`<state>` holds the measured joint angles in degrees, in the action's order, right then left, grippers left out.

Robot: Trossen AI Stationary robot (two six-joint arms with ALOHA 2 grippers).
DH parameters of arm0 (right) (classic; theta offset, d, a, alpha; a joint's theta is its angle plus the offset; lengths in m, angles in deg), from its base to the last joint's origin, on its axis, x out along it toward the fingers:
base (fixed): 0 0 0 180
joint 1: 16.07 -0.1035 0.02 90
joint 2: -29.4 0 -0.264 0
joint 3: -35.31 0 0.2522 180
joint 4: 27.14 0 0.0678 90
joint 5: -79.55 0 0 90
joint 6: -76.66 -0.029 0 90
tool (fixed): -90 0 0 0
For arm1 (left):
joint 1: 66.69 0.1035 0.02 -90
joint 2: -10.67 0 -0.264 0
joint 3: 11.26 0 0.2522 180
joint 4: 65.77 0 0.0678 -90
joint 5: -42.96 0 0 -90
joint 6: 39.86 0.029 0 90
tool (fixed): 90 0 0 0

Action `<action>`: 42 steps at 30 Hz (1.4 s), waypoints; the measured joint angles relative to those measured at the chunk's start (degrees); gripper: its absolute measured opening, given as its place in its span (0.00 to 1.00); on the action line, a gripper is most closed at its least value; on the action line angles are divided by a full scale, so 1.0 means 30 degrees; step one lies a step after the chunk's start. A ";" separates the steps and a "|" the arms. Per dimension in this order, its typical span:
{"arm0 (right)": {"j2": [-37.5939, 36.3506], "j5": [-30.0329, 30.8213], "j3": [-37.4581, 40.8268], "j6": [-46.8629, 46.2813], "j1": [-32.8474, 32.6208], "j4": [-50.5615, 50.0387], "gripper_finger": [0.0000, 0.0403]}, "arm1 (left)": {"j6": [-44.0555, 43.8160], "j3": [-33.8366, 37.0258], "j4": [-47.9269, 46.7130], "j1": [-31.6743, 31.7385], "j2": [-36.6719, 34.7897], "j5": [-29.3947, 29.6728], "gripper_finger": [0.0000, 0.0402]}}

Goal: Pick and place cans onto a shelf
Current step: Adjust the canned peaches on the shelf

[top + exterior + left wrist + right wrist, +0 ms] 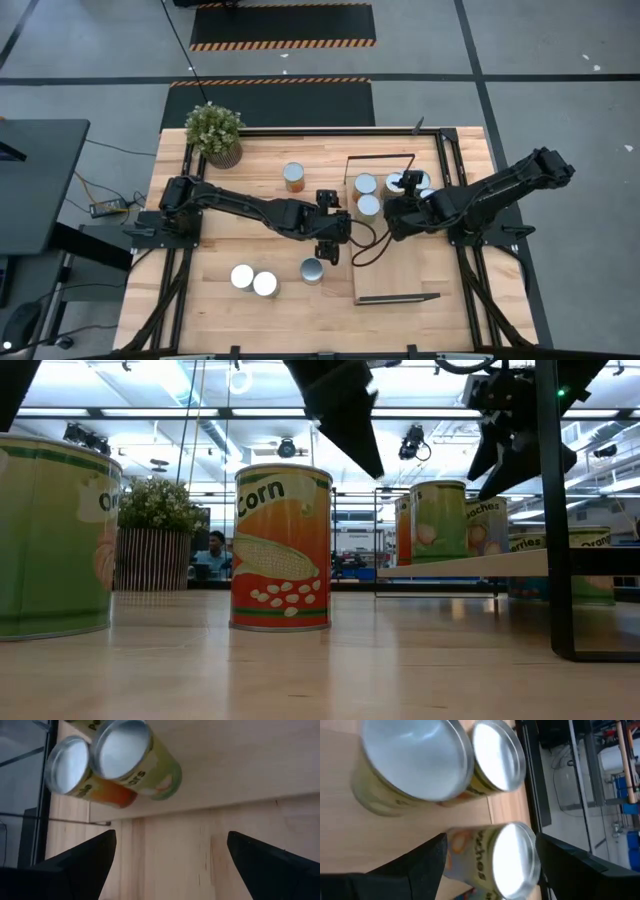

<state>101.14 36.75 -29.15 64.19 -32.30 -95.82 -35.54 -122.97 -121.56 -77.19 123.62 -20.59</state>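
right pincer (393,213) is hanging released over the shelf (385,282), cans (366,185) grouped just beyond it to leave room; left pincer (333,225) is spread, empty, beside the shelf edge.

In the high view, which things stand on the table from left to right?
Potted plant → pair of cans → lone can → can beside the left gripper → cans on the shelf.

Shiny silver metal tops on cans (415,757) with glossy printed labels; pale, smooth wood for shelf (395,270) and tabletop (240,220); thin matt black metal frame (385,156).
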 joint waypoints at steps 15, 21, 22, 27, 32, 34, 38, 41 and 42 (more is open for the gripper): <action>-0.0047 -0.1299 -0.0007 -0.1649 0.3521 -0.4494 0.77 | -0.0374 -0.0029 -0.0332 -0.0007 -0.1137 -0.0194 0.96; -0.0050 -0.0490 -0.0007 -0.1335 0.4899 -0.4658 0.77 | -0.0386 -0.0029 -0.0316 -0.0020 -0.1198 -0.0143 0.96; -0.0050 -0.0450 -0.0007 -0.1179 0.5106 -0.4643 0.77 | -0.0386 -0.0029 -0.0272 -0.0040 -0.1198 -0.0136 0.96; -0.0050 0.0044 -0.0007 -0.0542 0.5995 -0.4615 0.77 | -0.0386 -0.0029 -0.0430 -0.0044 -0.1198 -0.0136 0.96; -0.0050 -0.0551 -0.0007 0.0339 0.6344 -0.4025 0.77 | -0.0386 -0.0029 -0.0623 -0.0041 -0.1198 -0.0136 0.96; -0.0050 -0.0949 -0.0007 0.0861 0.6273 -0.3222 0.77 | -0.0388 -0.0029 -0.0800 -0.0038 -0.1198 -0.0136 0.96; -0.0050 -0.2130 -0.0007 0.1576 0.5679 -0.1839 0.77 | -0.0391 -0.0029 -0.0896 -0.0039 -0.1198 -0.0136 0.96; -0.0050 -0.2250 -0.0007 0.1634 0.4920 -0.1169 0.77 | -0.0391 -0.0029 -0.0909 -0.0036 -0.1198 -0.0136 0.96; -0.0050 -0.2262 -0.0007 0.1588 0.4610 -0.1138 0.77 | -0.0386 -0.0029 -0.0925 -0.0041 -0.1198 -0.0136 0.96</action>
<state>100.99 29.97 -29.17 68.95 -18.47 -99.23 -36.70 -123.06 -124.34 -77.32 120.03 -20.99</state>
